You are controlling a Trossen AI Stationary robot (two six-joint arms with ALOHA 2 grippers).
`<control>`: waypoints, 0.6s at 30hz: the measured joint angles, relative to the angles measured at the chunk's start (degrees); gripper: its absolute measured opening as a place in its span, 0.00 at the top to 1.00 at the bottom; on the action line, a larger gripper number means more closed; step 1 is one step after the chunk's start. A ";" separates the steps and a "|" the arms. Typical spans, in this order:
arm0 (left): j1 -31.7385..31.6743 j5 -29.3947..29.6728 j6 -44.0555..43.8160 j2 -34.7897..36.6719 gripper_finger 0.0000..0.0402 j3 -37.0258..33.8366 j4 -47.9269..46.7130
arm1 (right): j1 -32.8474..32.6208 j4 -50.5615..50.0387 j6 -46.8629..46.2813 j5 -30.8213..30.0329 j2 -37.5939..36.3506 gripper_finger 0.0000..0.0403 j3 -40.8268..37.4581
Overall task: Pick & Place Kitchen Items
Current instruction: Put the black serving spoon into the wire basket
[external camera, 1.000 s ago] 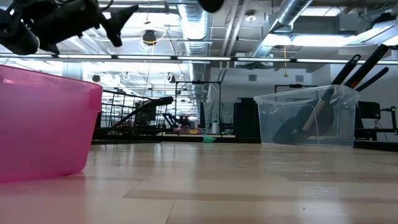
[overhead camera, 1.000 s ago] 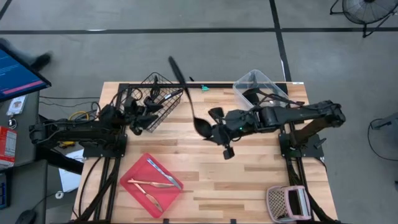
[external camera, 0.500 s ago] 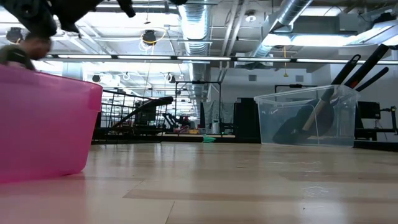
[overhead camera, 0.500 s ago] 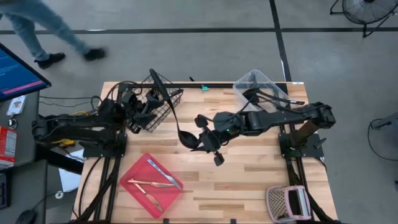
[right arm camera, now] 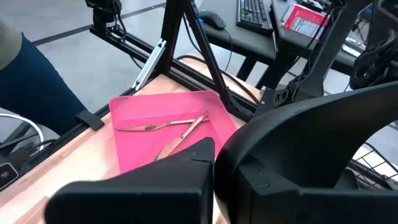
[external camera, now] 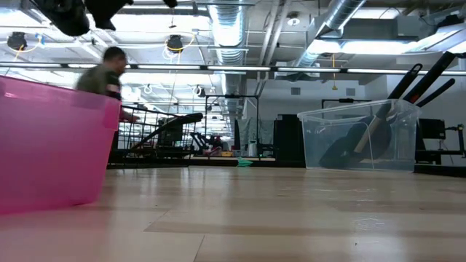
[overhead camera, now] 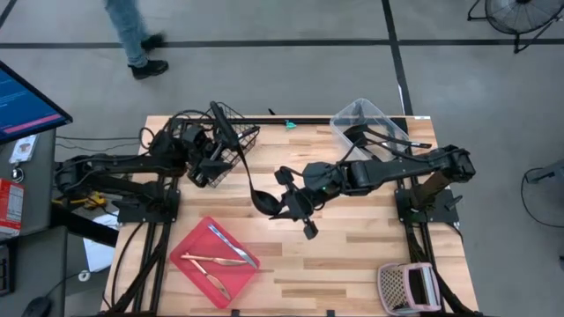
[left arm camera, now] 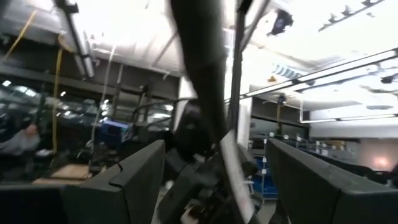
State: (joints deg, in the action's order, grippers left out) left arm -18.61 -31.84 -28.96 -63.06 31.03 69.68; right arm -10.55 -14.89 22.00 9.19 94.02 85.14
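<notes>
My right gripper point(overhead camera: 284, 201) is above the table's middle, shut on a black ladle point(overhead camera: 238, 154). The ladle's bowl point(overhead camera: 263, 201) is beside the fingers, and its long handle slants up toward the far left, over the black wire basket point(overhead camera: 231, 141). My left gripper point(overhead camera: 216, 151) is open at the basket. In the left wrist view its two fingers point(left arm camera: 134, 180) stand on either side of the ladle's handle point(left arm camera: 202, 74); I see no touch. Slim cutlery point(overhead camera: 216, 260) lies on the red tray point(overhead camera: 189, 251). My right gripper holds the ladle at its bowl end point(overhead camera: 271, 199), coming level from the table's right side. In the right wrist view the dark bowl point(right arm camera: 311, 155) fills the space by the fingers and hides the place of contact. The ladle is clear of the table, handle slanting upward.
A clear bin point(overhead camera: 368, 123) with black utensils stands at the far right; it also shows in the low view point(external camera: 360, 135). A pink basket point(overhead camera: 405, 286) sits at the near right corner. A person point(overhead camera: 132, 31) walks on the floor beyond the far edge.
My right gripper has gone toward the table's left and near edges with the ladle. The ladle's handle has swung left, over the wire basket and between my left gripper's fingers. My left gripper has shifted a little toward the handle. A person has walked along beyond the far edge.
</notes>
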 joint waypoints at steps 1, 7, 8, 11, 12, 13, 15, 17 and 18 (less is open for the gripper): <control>0.00 -0.69 -0.01 0.04 0.35 0.51 0.21 | 0.00 0.01 0.02 0.00 0.00 0.96 0.00; 0.00 -1.64 -0.37 -0.18 0.35 2.03 0.12 | 0.00 0.27 0.02 0.00 0.00 0.96 0.00; 0.00 -1.63 -0.39 -0.55 0.35 2.24 0.28 | 0.00 0.39 0.02 0.00 0.00 0.96 0.00; 0.00 -1.63 -0.45 -1.93 0.35 2.66 -0.08 | 0.00 0.41 0.02 0.00 0.00 0.96 0.00; 0.00 -1.63 -0.45 -2.51 0.35 2.92 -0.08 | 0.00 0.40 0.00 0.00 0.00 0.96 0.00; 0.01 -1.65 -0.46 -3.08 0.35 3.19 0.07 | 0.00 0.39 -0.02 0.00 0.00 0.96 0.00; 0.16 -1.66 -1.20 -4.29 0.35 3.68 0.01 | 0.00 0.40 -0.04 0.00 0.00 0.96 0.00; 0.54 -2.03 -1.37 -5.13 0.35 4.18 0.19 | 0.00 0.39 -0.44 0.00 0.00 0.96 0.00; 0.72 -2.48 -1.39 -5.25 0.35 4.40 0.45 | 0.00 0.35 -0.50 0.00 0.00 0.95 0.00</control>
State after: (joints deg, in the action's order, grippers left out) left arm -17.90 -34.32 -30.35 -68.31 35.43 70.13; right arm -10.55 -14.54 21.50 9.19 94.02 85.14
